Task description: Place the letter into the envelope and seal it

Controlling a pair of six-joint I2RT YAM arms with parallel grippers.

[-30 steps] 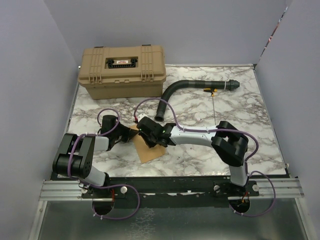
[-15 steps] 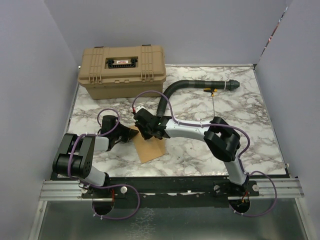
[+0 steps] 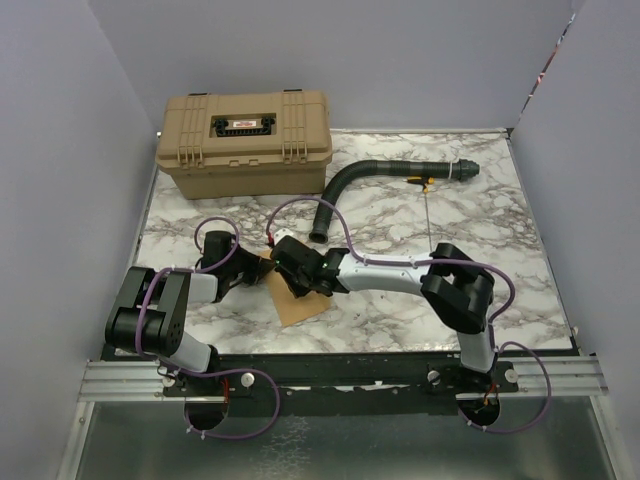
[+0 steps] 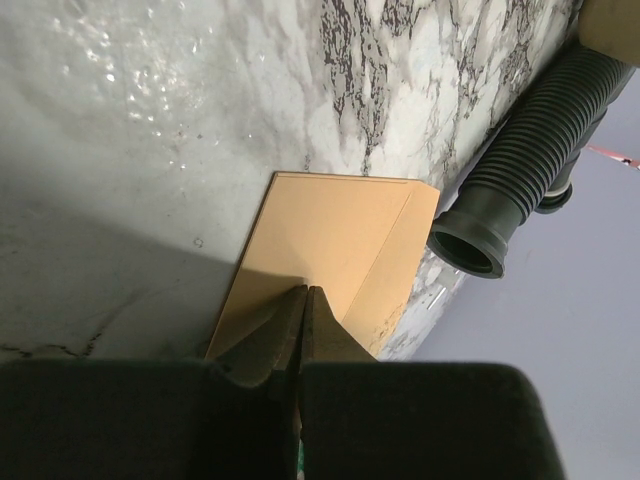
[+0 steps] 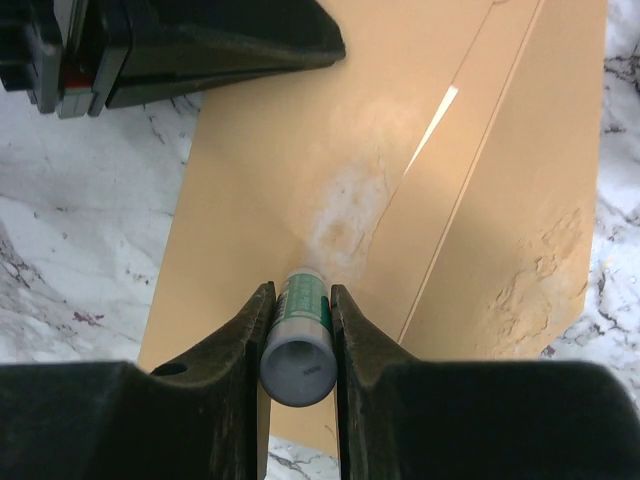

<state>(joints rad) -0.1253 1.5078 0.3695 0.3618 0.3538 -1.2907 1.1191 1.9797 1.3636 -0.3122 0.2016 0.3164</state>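
- Envelope [image 3: 300, 300] lies flat on the marble table [image 3: 450, 210], near the front edge and between the two arms. It is orange-tan, and its flap crease shows as a diagonal line in both wrist views.
- Letter: a white sliver of it shows at the envelope's opening in the right wrist view. It is judged to be already inside.
- Surface condition: the right wrist view shows a pale, whitish smear on the envelope [image 5: 450, 200] just ahead of the tool tip. A second roughened patch sits nearer the right-hand edge. Both are judged to be adhesive.
- Right gripper [image 5: 299, 300] is clamped narrowly around a glue stick [image 5: 300, 340], whose tip touches the paper.
- Left gripper [image 4: 305, 298] has its jaws closed to a thin line on the near edge of the envelope [image 4: 330, 260]. It is judged to be pinning the paper down.
- Change noted: half a second ago the right arm reached further across the table, towards the hose. It has now drawn back towards the arm bases and sits roughly where it was a second ago. The left arm has not shifted.
- Meaning: this reads as one out-and-back glue stroke, so the sealing stage is under way. Folding and pressing the flap are not yet done.
- Surroundings: a black corrugated hose [image 3: 345, 190] lies just beyond the envelope, and a tan toolbox [image 3: 245, 140] stands at the far left. Both are clear of the work.
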